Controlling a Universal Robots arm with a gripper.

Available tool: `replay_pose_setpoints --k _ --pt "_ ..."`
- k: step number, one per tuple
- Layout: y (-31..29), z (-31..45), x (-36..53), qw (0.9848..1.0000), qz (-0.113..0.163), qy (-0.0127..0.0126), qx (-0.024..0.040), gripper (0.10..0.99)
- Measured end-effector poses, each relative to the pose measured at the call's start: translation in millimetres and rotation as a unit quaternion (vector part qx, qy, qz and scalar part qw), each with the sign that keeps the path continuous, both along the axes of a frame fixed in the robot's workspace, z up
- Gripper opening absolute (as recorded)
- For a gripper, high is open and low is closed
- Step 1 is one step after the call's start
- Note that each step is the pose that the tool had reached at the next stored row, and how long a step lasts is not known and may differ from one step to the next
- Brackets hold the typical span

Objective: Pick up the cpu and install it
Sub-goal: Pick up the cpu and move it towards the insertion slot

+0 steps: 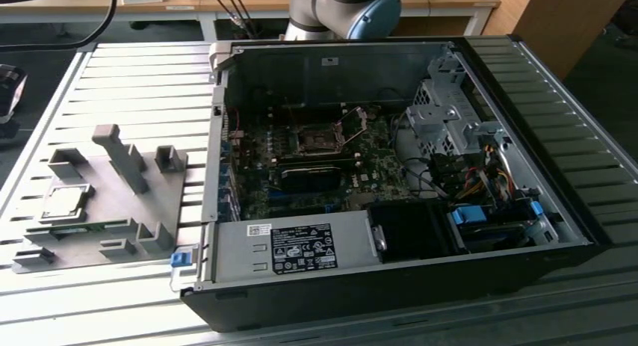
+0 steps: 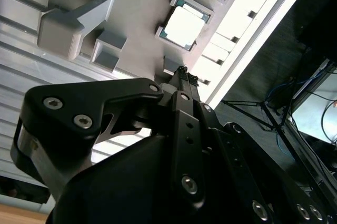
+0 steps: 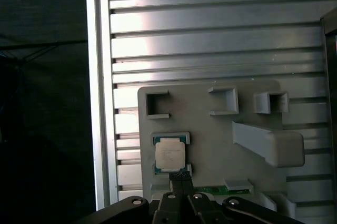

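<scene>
The cpu (image 1: 64, 201) (image 2: 183, 28) (image 3: 170, 155), a small square chip with a shiny metal top, lies flat in a pocket of the grey fixture plate (image 1: 115, 211) (image 3: 210, 129) at the exterior view's left. In both wrist views my gripper (image 2: 185, 73) (image 3: 179, 178) hangs well above the plate, with its black fingertips close together and nothing between them. In the first wrist view the tips line up just beside one edge of the chip. The black square socket (image 1: 319, 142) sits on the motherboard inside the open computer case (image 1: 399, 271).
Several raised grey blocks and a tall post (image 1: 125, 155) stand on the fixture plate near the chip. The slatted metal table (image 1: 119, 84) carries the plate and the case. Cables, a drive cage (image 1: 449, 114) and a power supply (image 1: 299, 249) crowd the case interior.
</scene>
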State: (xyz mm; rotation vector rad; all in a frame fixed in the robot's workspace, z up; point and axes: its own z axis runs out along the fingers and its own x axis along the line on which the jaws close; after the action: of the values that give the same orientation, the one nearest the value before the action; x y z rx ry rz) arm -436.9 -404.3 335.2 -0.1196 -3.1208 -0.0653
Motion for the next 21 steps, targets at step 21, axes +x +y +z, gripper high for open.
replay_pose_setpoints --k 21 --pt "0.0 -7.0 0.0 1.0000 0.000 0.0000 0.0000 0.106"
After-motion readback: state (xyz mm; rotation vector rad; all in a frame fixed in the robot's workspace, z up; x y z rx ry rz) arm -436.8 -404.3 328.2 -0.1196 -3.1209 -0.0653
